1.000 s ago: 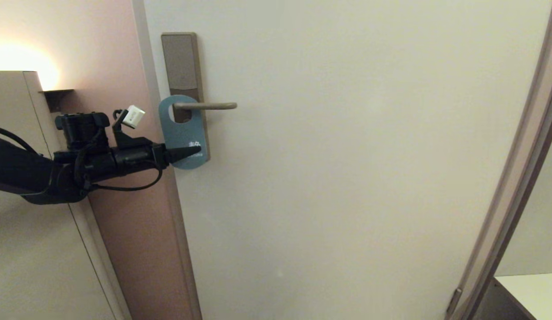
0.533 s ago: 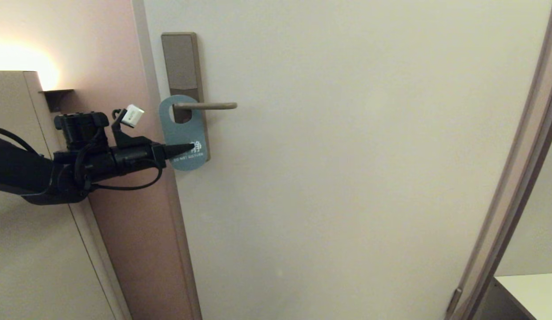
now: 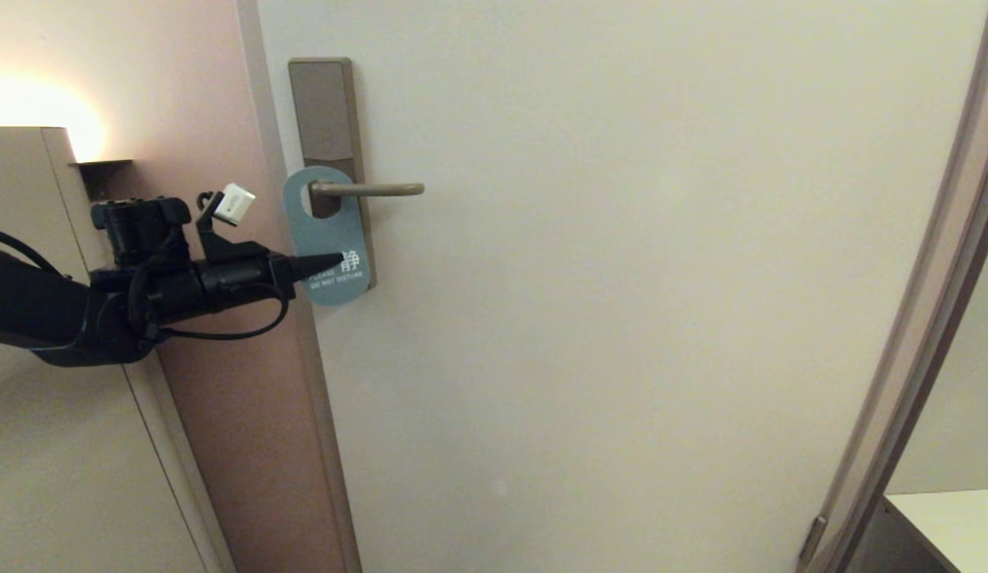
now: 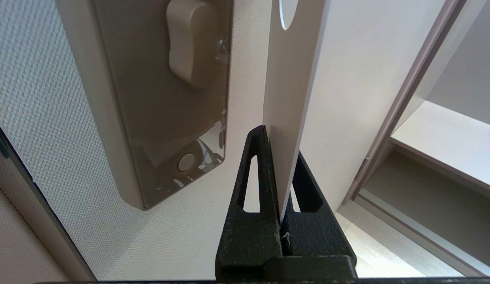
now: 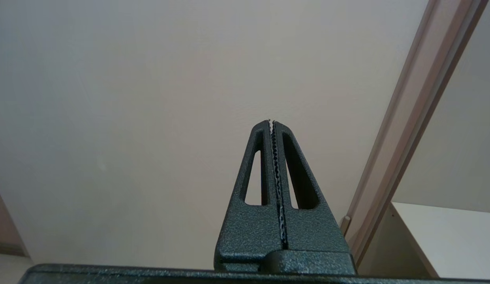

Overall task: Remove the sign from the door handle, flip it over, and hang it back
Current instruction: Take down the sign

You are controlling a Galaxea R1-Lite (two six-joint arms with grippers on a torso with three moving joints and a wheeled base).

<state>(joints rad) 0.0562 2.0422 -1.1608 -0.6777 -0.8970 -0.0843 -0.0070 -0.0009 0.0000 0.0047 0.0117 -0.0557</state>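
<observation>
The sign (image 3: 326,235), blue face with white lettering outward, hangs by its hole on the door handle (image 3: 370,189), a slim metal lever on a tall bronze-grey lock plate (image 3: 322,111). My left gripper (image 3: 334,261) reaches in from the left and is shut on the sign's lower left edge. In the left wrist view the sign (image 4: 286,102) shows its white back edge-on, pinched between the black fingers (image 4: 256,169), with the left gripper (image 4: 278,157) beside the lock plate (image 4: 150,98). My right gripper (image 5: 271,123) is shut on nothing, parked facing the door.
The cream door (image 3: 661,278) fills the head view. A pink wall strip (image 3: 215,119) and a beige cabinet (image 3: 32,446) lie to the left. The door frame (image 3: 923,318) runs down the right, with a pale shelf (image 3: 951,517) at the lower right corner.
The left gripper has shut on the sign's lower edge and drawn back slightly to the left; the sign has shifted a little up and left, uncovering its lettering.
</observation>
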